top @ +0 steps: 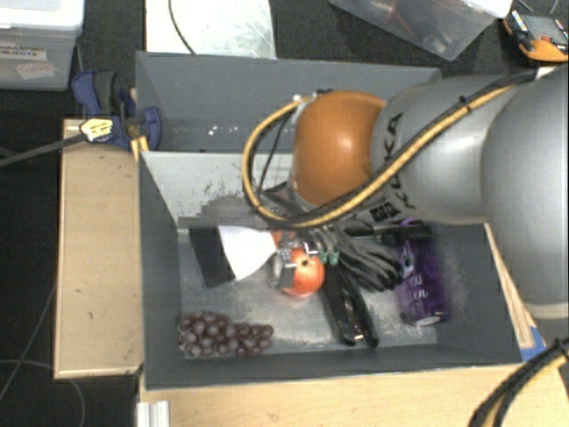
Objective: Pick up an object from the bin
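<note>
1. Grey metal made up the bin (164, 238) in the camera view. Its back wall sloped down to a flat floor, which likely explains why the loose things all lay together low in the bin.
2. Your arm (462, 149) reached in from the right. Its orange wrist cover (333, 149) hung over the middle of the bin and hid most of the gripper (292, 256), so you could not tell whether the gripper was open or closed.
3. The red-orange apple (308, 277) sat near the middle of the floor, right below the gripper and against a silvery part of it. I judged it to be the thing you were lined up on, though nothing showed it gripped.
4. A white crumpled sheet (244, 249) lay just left of the apple, next to a black block (209, 258).
5. A long black tool (348, 314) lay just right of the apple and ran toward the front wall. A black glove (378, 258) and a purple bottle (418, 287) lay further right.
6. The bunch of dark grapes (222, 334) rested in the front-left corner, well apart from the gripper.
7. With neighbours tight on both sides of the apple, a closing grasp could have caught the sheet or nudged the tool, so you would have wanted a centred descent.
</note>
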`<control>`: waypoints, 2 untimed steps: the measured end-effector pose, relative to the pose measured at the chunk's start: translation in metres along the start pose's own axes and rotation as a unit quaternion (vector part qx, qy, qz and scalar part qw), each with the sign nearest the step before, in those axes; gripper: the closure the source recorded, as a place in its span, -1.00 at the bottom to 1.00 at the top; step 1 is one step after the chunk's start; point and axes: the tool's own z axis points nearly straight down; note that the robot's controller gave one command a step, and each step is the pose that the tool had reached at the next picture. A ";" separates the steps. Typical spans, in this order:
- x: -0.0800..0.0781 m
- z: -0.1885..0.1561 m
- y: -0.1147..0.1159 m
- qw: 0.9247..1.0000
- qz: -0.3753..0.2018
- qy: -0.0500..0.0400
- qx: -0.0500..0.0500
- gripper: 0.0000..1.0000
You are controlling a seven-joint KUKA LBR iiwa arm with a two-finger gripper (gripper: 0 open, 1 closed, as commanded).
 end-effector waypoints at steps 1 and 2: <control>0.002 0.054 -0.011 0.995 0.098 0.006 0.004 -1.00; -0.009 0.047 -0.016 0.999 0.047 -0.006 0.000 -1.00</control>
